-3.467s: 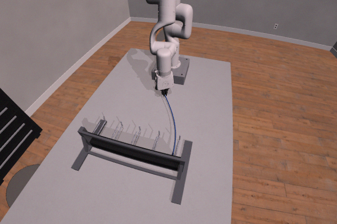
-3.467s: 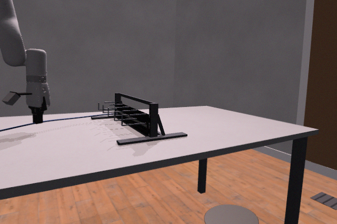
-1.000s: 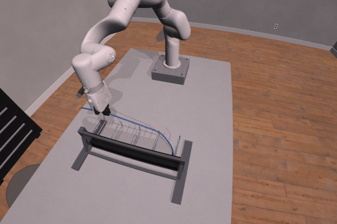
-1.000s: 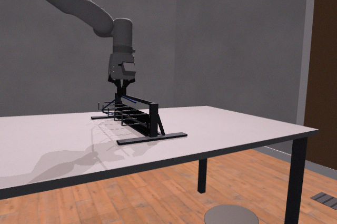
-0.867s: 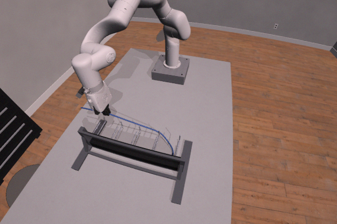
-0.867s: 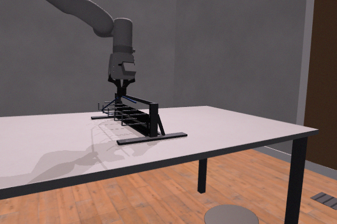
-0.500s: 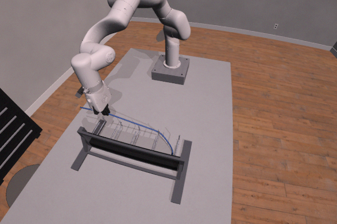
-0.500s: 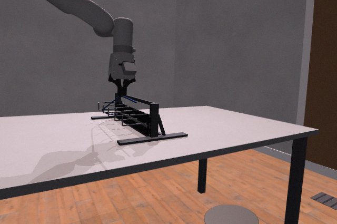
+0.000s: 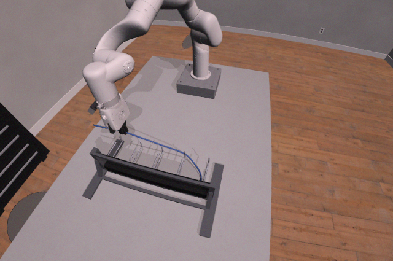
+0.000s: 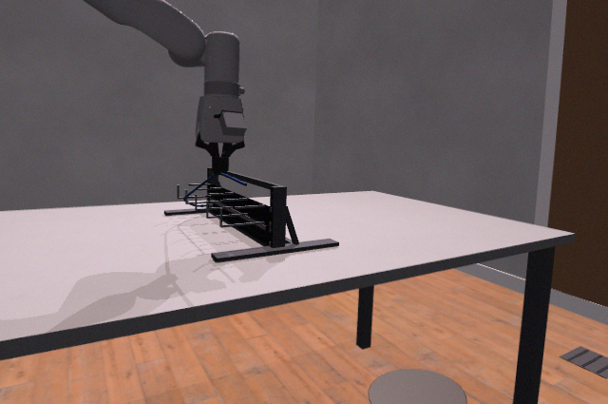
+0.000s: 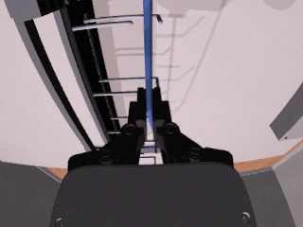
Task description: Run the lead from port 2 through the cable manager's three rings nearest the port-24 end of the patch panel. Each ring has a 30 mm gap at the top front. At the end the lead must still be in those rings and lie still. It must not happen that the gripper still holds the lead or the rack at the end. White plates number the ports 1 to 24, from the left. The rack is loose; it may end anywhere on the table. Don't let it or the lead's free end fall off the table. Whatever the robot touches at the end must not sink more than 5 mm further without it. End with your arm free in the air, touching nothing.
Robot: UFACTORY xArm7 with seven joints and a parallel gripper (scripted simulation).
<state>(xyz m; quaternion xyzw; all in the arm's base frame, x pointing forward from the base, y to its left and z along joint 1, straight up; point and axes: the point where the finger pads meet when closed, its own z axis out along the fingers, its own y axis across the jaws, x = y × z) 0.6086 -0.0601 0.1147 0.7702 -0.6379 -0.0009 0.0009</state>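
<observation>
The black rack [image 9: 142, 166] [image 10: 277, 213] [image 11: 76, 44] stands on the grey table [image 9: 228, 109] [image 10: 417, 227], and its wire rings stick out toward the robot base. The blue lead [image 9: 171, 149] [image 10: 199, 188] [image 11: 148, 38] rises from the panel's right end in the top view and runs left above the rings to my gripper [image 9: 118, 131] [image 10: 219, 169] [image 11: 151, 128]. The gripper is shut on the lead and hangs just above the leftmost ring [image 9: 115, 148]. More rings [image 9: 136, 153] [image 9: 157, 158] follow to its right. The lead's short free end [image 9: 96, 125] sticks out past the fingers. The port numbers are hidden.
The robot base [image 9: 199, 83] is bolted at the table's far end. The table's left edge lies close to the gripper and the rack's left foot [image 9: 91, 186]. A black cabinet [image 9: 15, 156] stands on the floor at left, and a round stool [image 10: 417, 387] stands below the table.
</observation>
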